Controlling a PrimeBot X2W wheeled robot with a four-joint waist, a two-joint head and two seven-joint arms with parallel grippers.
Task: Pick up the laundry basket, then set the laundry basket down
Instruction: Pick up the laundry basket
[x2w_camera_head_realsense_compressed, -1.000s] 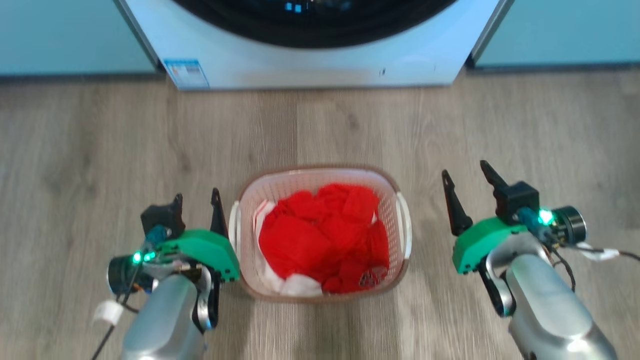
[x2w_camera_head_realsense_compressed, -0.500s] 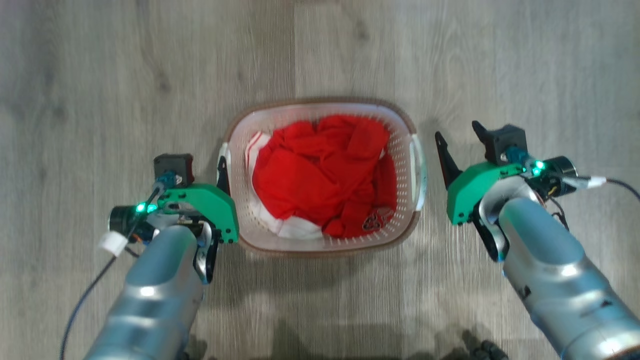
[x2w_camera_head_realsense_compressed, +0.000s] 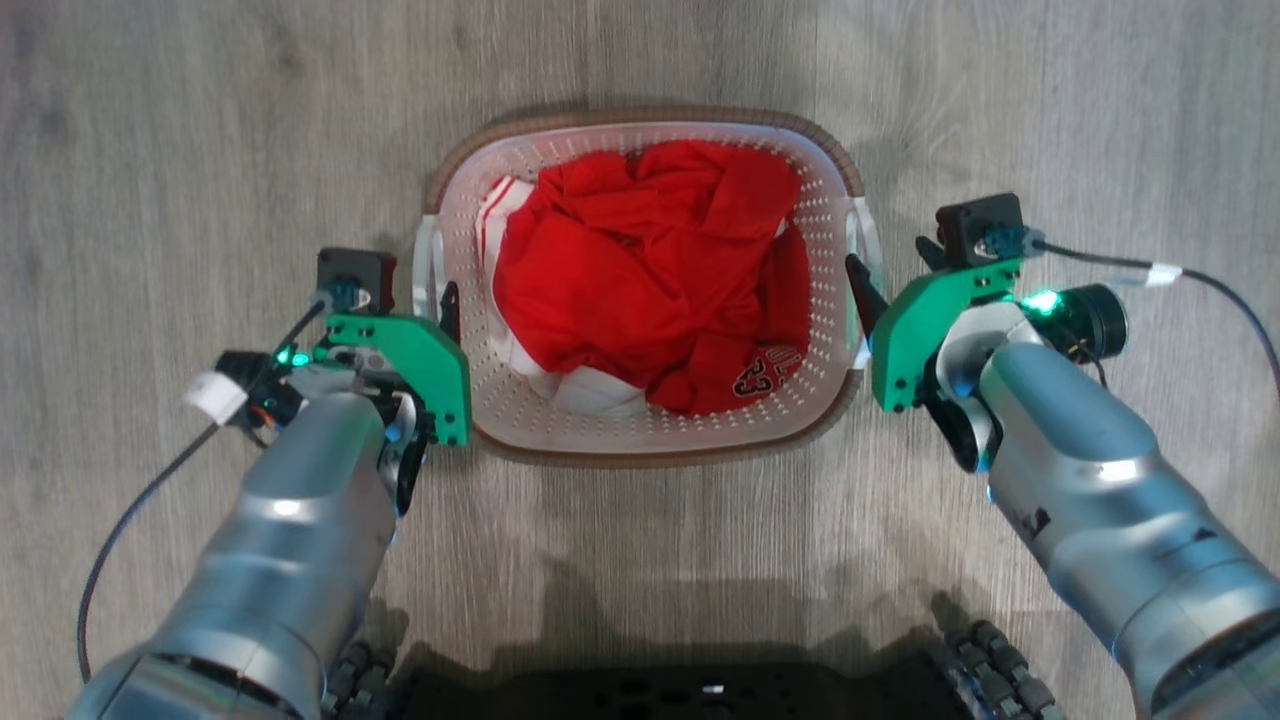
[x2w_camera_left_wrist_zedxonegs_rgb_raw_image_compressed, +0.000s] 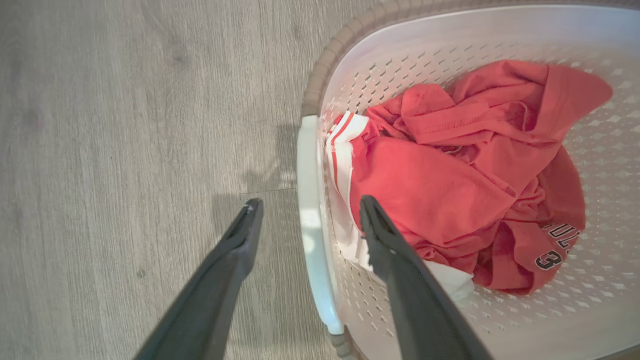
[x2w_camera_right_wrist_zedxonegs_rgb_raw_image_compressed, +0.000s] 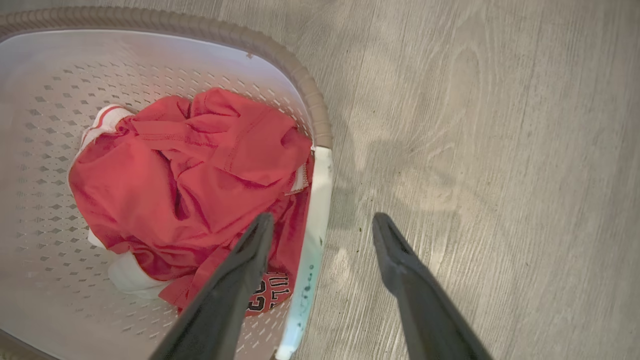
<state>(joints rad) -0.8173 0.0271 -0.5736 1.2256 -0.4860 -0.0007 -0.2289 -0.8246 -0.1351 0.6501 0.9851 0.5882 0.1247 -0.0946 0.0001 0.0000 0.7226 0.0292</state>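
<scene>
Floor (x2w_camera_head_realsense_compressed: 180, 120): grey-brown wood-look planks, faint grain w/ a few darker knots, matte. Long plank seam (x2w_camera_head_realsense_compressed: 815, 60) runs top-to-bottom in head view, upper right. Light even and soft. Blurry dark shadow (x2w_camera_head_realsense_compressed: 620, 610) across floor nr bottom edge of head view.

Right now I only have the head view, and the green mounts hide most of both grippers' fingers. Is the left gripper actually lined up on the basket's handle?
Observer: Yes. In the left wrist view the left gripper stands open astride the laundry basket's left handle: one finger over the floor, the other inside, over the red garment.
Operator: And the right one?
Observer: Likewise. The right gripper is open with the right handle between its fingers, the inner one above the garment, the outer one over bare floor.
Operator: Gripped yet?
Observer: No; gaps show on both sides of each handle.
</scene>
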